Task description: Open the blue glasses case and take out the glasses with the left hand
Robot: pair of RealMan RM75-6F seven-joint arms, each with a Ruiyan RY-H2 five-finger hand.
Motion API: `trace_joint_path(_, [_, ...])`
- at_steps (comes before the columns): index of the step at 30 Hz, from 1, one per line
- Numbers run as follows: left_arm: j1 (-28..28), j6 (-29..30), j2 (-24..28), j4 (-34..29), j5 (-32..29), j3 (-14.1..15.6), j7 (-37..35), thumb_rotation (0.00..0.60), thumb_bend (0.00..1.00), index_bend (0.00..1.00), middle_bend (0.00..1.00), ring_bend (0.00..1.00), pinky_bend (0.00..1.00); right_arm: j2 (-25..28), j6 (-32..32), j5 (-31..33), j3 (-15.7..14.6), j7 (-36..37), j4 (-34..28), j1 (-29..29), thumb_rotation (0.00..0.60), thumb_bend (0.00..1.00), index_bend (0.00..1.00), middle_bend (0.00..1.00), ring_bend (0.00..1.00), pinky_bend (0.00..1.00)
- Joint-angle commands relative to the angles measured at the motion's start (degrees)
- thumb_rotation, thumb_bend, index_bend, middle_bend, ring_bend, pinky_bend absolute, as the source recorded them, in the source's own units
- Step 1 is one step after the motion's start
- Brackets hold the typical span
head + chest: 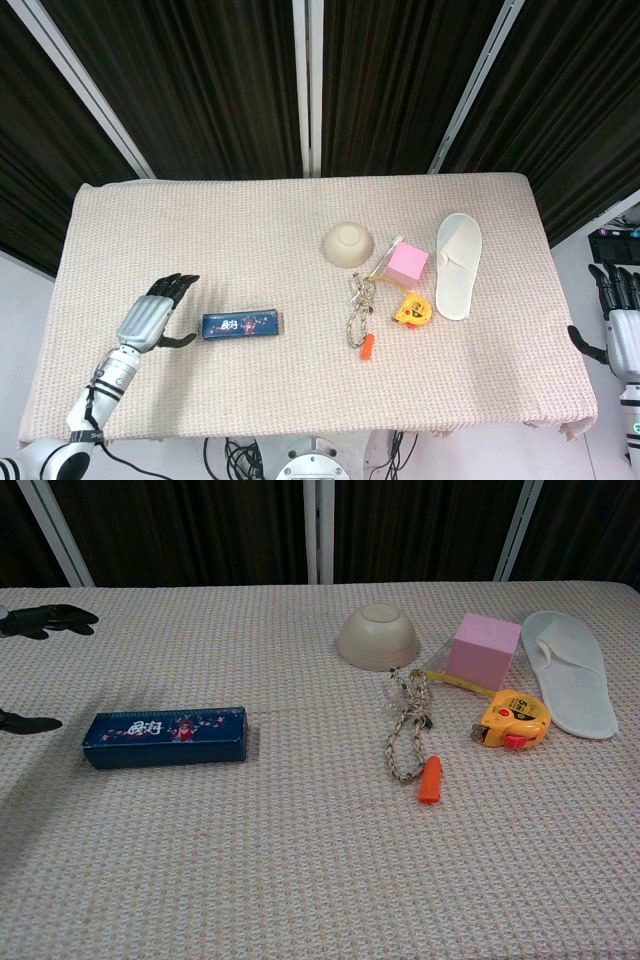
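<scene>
The blue glasses case (pixel 241 325) lies closed and flat on the table's left half, its long side facing me; it shows again in the chest view (pixel 165 737). My left hand (pixel 157 315) hovers just left of the case with its fingers spread and nothing in them; only its fingertips (pixel 45 619) enter the chest view at the left edge. My right hand (pixel 620 320) hangs open beyond the table's right edge, far from the case. No glasses are visible.
On the right half sit an upturned beige bowl (pixel 348 244), a pink cube (pixel 407 264), a yellow tape measure (pixel 411 310), a cord with an orange whistle (pixel 364 331) and a white slipper (pixel 457 263). A woven cloth (pixel 200 230) covers the table.
</scene>
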Motion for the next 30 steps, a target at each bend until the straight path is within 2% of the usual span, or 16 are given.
trace_joint_path(1, [-0.39, -0.77, -0.99, 1.01, -0.7, 0.26, -0.92, 0.6, 0.21, 0.06, 0.08, 0.0, 0.09, 0.1, -0.51, -0.13, -0.06, -0.22, -0.13, 0.32, 0.6, 0.21, 0.0, 0.0, 0.0, 0.0])
trace_joint_path(8, [-1.3, -2.26, -3.52, 3.25, -0.78, 0.82, -4.11, 0.6, 0.21, 0.06, 0.09, 0.0, 0.09, 0.18, -0.86, -0.35, -0.09, -0.76, -0.54, 0.69, 0.6, 0.21, 0.0, 0.0, 0.0, 0.0])
trace_joint_path(30, [-3.2, -3.74, -6.37, 6.34, -1.83, 0.96, -6.33, 0.6, 0.22, 0.07, 0.18, 0.0, 0.1, -0.36, -2.24, 1.29, -0.3, -0.56, 0.86, 0.78, 0.6, 0.21, 0.0, 0.0, 0.0, 0.0])
